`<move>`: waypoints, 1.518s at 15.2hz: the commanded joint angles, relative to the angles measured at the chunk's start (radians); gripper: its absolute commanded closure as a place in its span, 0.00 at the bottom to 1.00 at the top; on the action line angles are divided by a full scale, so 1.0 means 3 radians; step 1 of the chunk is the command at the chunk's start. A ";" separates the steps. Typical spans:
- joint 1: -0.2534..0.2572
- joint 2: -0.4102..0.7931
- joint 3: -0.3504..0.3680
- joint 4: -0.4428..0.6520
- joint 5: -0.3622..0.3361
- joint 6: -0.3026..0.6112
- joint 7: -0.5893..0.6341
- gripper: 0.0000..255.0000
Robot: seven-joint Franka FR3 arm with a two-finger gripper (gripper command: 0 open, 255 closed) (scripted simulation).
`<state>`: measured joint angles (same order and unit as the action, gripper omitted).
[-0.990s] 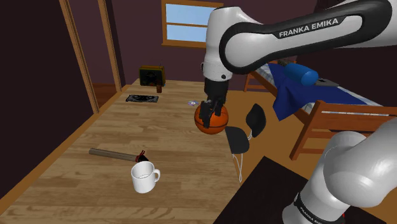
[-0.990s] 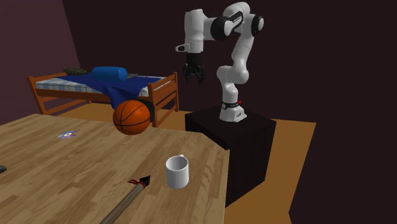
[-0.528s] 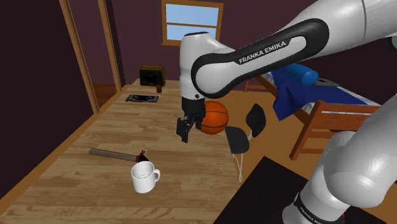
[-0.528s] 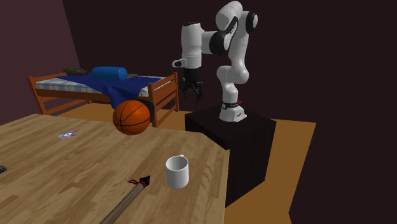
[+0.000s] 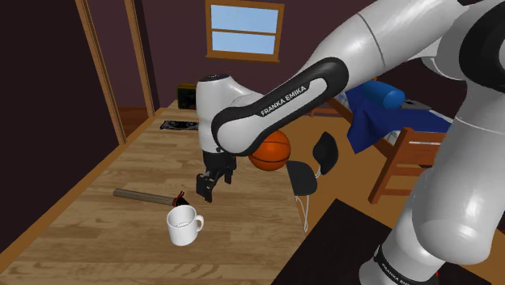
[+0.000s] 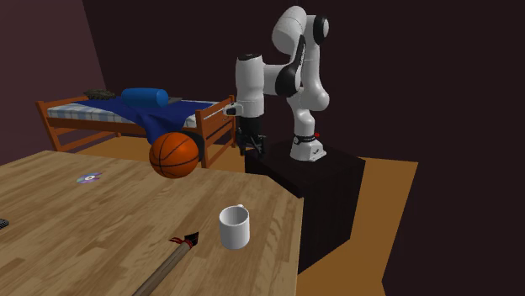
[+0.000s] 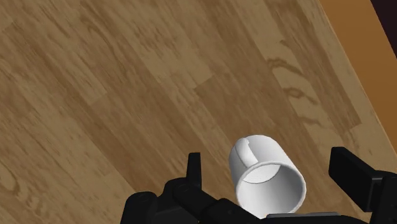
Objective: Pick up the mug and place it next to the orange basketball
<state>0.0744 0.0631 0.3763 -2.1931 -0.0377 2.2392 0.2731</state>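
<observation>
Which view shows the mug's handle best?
Shoulder view: the white mug stands upright with its handle in clear profile. The wrist view looks down into the mug, handle foreshortened. In the second exterior view the mug hides most of the handle; a bit peeks past the rim.

White arm (image 5: 340, 48) extended toward 10 o'clock in the shoulder view, wrist (image 5: 218, 150) angled downward, black gripper (image 5: 205, 186), fingers (image 7: 351, 169) spread apart

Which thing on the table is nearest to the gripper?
The white mug, upright under the gripper; the basketball and the wooden-handled tool lie farther off.
</observation>
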 commanded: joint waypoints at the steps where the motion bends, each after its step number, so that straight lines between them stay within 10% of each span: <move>1: 0.0044 0.0313 0.0014 0.0218 -0.0146 0.0068 0.0143 0.00; 15: 0.0633 0.2119 -0.0202 0.1832 -0.0744 0.0149 0.0702 0.00; 23: 0.0678 0.2348 -0.0266 0.1851 -0.0814 0.0357 0.0741 0.00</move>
<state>0.2757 0.7584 0.2986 -1.6429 -0.2796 2.3420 0.4947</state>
